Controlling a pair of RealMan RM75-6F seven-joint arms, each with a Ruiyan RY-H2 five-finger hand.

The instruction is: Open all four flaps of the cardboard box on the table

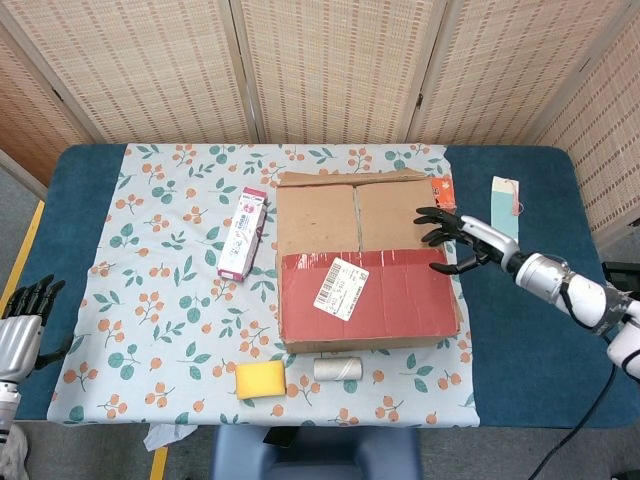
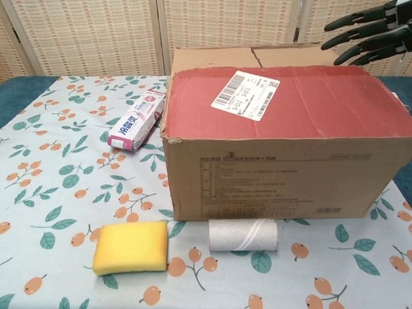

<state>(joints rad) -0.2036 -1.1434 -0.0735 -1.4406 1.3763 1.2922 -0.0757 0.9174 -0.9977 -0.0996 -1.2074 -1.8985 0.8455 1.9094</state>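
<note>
The cardboard box [image 1: 365, 262] sits mid-table with its top flaps lying flat and closed; the near flap [image 2: 290, 96] is red with a white shipping label [image 1: 342, 286], the far flaps [image 1: 350, 215] plain brown. My right hand [image 1: 455, 240] hovers at the box's right edge, over its top, its dark fingers spread and holding nothing; in the chest view the right hand [image 2: 373, 32] shows above the box's far right corner. My left hand [image 1: 25, 325] hangs off the table's left edge, far from the box, fingers apart and empty.
A pink-white carton [image 1: 242, 233] lies left of the box. A yellow sponge [image 1: 260, 379] and a grey roll [image 1: 336, 369] lie before its front face. An orange packet [image 1: 443, 191] lies right of it on the patterned cloth, a pale tag on the blue table [image 1: 520, 340].
</note>
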